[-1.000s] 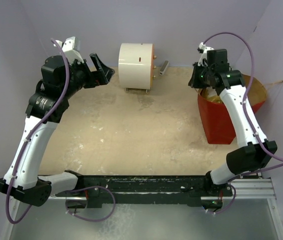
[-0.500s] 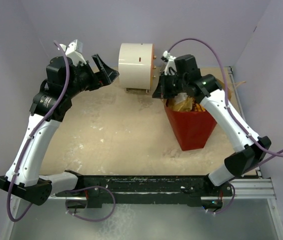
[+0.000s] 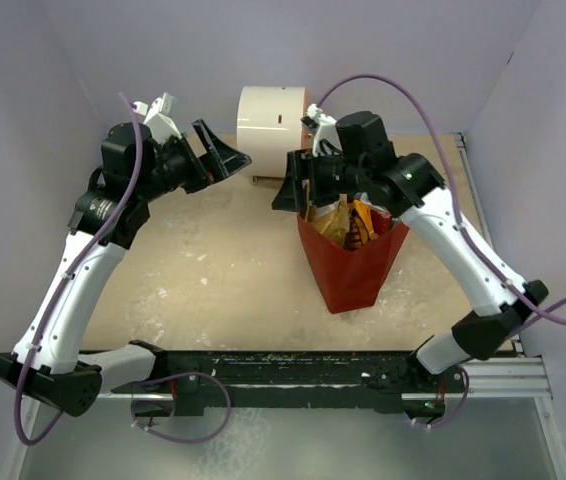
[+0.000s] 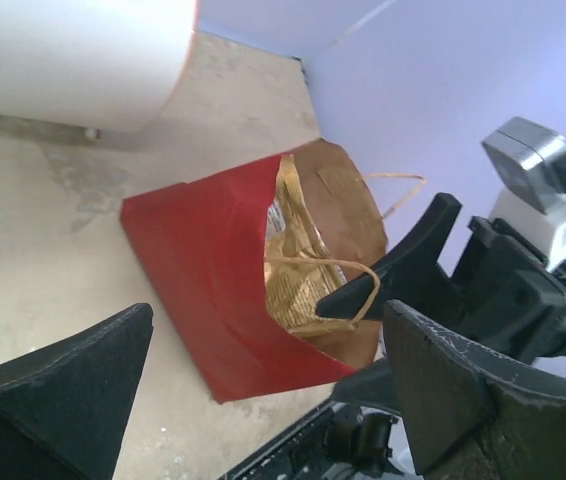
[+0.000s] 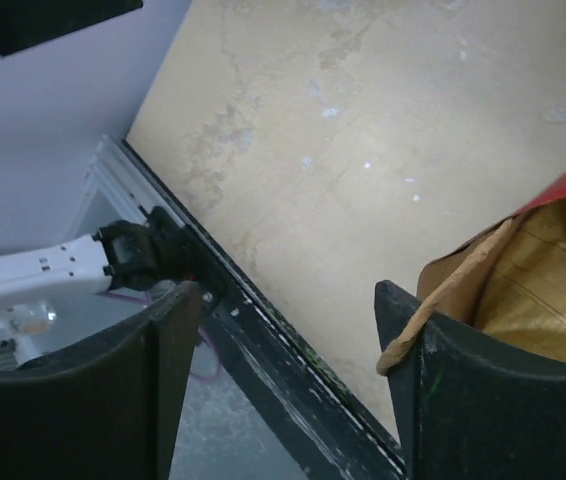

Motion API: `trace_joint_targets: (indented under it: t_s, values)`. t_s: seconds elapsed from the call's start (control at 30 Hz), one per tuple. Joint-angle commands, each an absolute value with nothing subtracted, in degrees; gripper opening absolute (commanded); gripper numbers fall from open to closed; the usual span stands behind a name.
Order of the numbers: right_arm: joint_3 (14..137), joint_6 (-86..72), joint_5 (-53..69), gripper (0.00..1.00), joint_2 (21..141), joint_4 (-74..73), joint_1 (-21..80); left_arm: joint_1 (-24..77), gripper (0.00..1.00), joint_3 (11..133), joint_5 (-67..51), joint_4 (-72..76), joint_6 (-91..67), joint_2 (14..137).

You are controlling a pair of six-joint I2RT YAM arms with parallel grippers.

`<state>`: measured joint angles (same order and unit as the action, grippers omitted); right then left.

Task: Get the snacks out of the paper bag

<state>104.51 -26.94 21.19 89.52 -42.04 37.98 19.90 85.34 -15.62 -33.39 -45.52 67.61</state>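
Standing on the tan table [image 3: 213,270] with its mouth turned upward, the paper bag [image 3: 348,265] is being shown right of centre, just in front of the white cylinder [image 3: 271,120]. Its red outside and brown kraft inside are both being shown in the left wrist view.

The snacks [image 3: 346,222] are being held inside the bag. From the top view, crinkled yellow and orange packets are being seen crowded at its mouth. From the left wrist view, a gold foil packet [image 4: 285,255] is being seen against the inner wall. How many packets are being held there cannot be told.

The right gripper [image 3: 297,183] is being held at the bag's left rear corner, level with the rim, its jaws being spread wide. In the right wrist view, bare table is being seen between the two fingers, and the brown rim is being met by the inner face of one finger [image 5: 433,400]. In the left wrist view, one dark finger of that gripper is being seen lying across the bag's mouth, with a twine handle [image 4: 303,262] looped near its tip. Whether the twine is being hooked by that finger cannot be told. Nothing is being pinched between the two fingers.

The left gripper [image 3: 225,148] is being held above the table, left of the cylinder and turned toward the bag. Its jaws are being spread wide, and nothing is being grasped. It is being held near the bag but apart from it.
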Motion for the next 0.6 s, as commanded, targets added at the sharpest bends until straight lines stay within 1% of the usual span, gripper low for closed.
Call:
trace_joint_targets:
  t_s: [0.0,0.07,0.2,0.3,0.47,0.57]
  values:
    - [105.2,-23.1,13.1,0.78,80.3,-47.9,37.8,19.7,1.00,84.4,-25.9,-26.0,-46.8,69.6]
    - [103.3,-22.5,6.9,0.87,77.3,-49.8,37.8,20.8,0.99,84.2,-28.3,-24.8,-46.2,70.3]
    - [101.4,-23.3,-5.2,0.99,72.0,-51.6,37.8,27.6,0.99,87.6,-26.5,-28.4,-42.2,73.9]
    - [100.1,-24.3,-5.7,1.00,70.7,-49.2,37.8,31.6,0.97,88.2,-25.1,-28.6,-42.8,75.6]
    - [99.6,-25.5,-1.2,1.00,73.2,-44.4,37.8,32.0,0.98,85.3,-25.0,-23.2,-47.2,75.2]
    - [104.3,-26.8,-7.6,1.00,76.1,-48.1,37.8,32.0,0.99,86.0,-24.6,-23.2,-47.3,75.2]
